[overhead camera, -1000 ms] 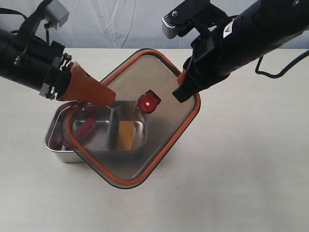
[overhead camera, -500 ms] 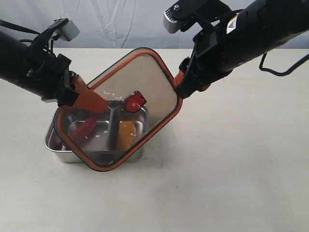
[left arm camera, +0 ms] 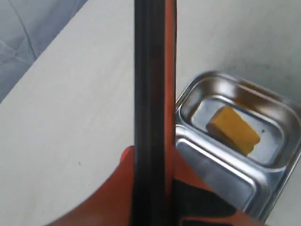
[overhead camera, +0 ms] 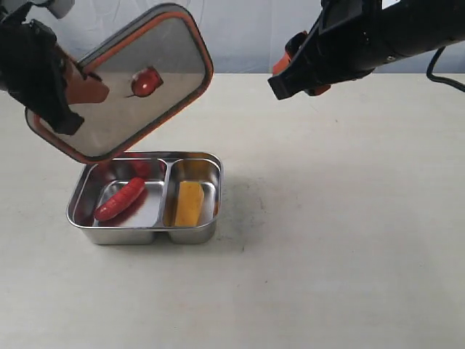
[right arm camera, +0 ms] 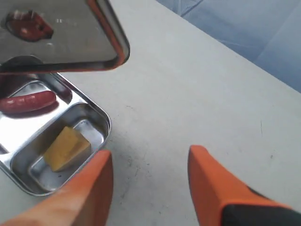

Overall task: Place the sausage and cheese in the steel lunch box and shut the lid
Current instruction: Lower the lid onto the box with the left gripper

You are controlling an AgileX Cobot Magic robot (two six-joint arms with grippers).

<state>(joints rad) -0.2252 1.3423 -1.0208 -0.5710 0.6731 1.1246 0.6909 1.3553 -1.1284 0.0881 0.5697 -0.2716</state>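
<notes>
The steel lunch box (overhead camera: 87,227) sits on the table, uncovered. The sausage (overhead camera: 119,199) lies in its wider compartment and the cheese (overhead camera: 188,203) in the narrower one. My left gripper (overhead camera: 86,89) is shut on the edge of the lid (overhead camera: 138,109), holding it tilted in the air above the box's far left. The lid's orange-red valve (overhead camera: 146,81) shows through it. In the left wrist view the lid (left arm camera: 150,94) appears edge-on between the fingers, with the cheese (left arm camera: 233,129) beyond. My right gripper (overhead camera: 296,73) hangs open and empty, high at the right; its wrist view shows the box (right arm camera: 94,117).
The pale tabletop (overhead camera: 341,240) stretches to the right and front of the box. A grey cloth backdrop (overhead camera: 240,36) hangs behind the table.
The right gripper has let go of the lid and pulled up to the right. The left gripper has lifted the lid up and left, off the box, uncovering sausage and cheese.
</notes>
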